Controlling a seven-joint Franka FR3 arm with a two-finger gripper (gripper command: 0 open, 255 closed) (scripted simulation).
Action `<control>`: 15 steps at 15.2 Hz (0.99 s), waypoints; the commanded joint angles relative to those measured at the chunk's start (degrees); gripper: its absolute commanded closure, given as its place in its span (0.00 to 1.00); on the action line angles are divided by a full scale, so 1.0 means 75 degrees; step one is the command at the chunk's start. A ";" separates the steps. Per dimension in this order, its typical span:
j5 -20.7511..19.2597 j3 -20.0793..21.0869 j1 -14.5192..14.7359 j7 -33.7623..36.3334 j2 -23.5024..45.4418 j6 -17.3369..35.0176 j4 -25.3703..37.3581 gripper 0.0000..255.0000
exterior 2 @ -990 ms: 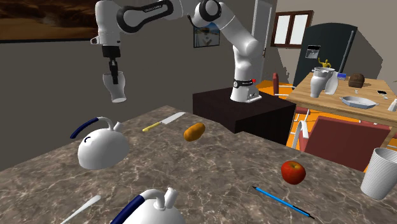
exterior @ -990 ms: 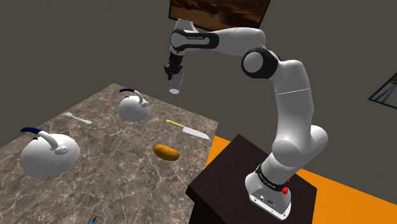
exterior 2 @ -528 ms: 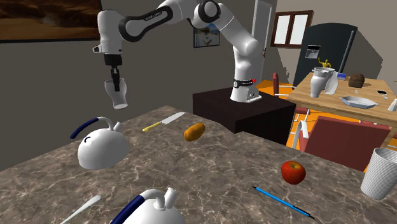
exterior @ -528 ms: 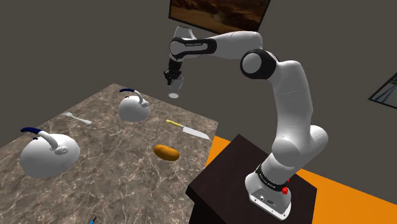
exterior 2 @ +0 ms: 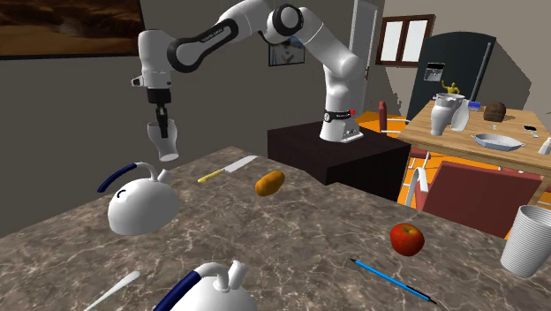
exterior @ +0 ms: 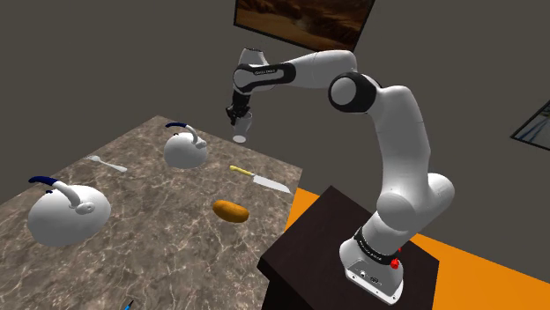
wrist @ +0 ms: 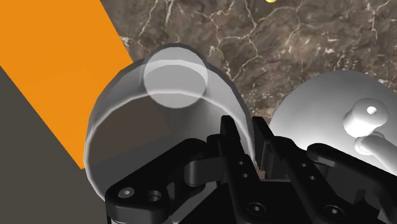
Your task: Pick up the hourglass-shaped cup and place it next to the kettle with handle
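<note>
**Fig. Carry phase; shoulder view read L to R.**

(a) Near kettle point(exterior: 60, 214): white w/ blue handle, at the left end of the table point(exterior: 167, 255). Probably not the target.

(b) Spoon point(exterior: 107, 164): lies flat btwn the two kettles.

(c) Far kettle point(exterior: 184, 152): same type. It is closest to the load, so likely the one meant.

(d) Gripper point(exterior: 238, 117): fingers point(wrist: 232, 143) closed, pinching the wall of the cup point(exterior: 240, 132) near its rim. The cup is pale and see-through. It hangs under the hand in mid-air, clear of the table, just up and right of (c). In the wrist view, (c) sits close beside the cup, and part of the cup lies over orange floor point(wrist: 51, 63) past the table edge.

(e) Knife point(exterior: 261, 181) and (f) potato point(exterior: 231, 211): both well apart from (c), no obstruction expected.

(g) Stand point(exterior: 317, 231): lower right, base of the arm point(exterior: 401, 132).

Step in hand: transport. The pick is done; the placing is not yet done.

Next move (est.):
- Shift the cup inward so its whole base is over the stone top.
- Lower it straight down beside (c) w/o touching the body or spout.
- Open the fingers only once the base rests flat, since a rim pinch may let the cup tip.
</note>
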 commanded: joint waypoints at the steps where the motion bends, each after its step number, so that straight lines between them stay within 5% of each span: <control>1: -0.0018 -0.0017 0.0002 -0.0003 0.0092 0.0144 -0.0045 1.00; 15: -0.0117 -0.0117 0.0060 -0.0001 0.0699 0.0789 -0.0087 1.00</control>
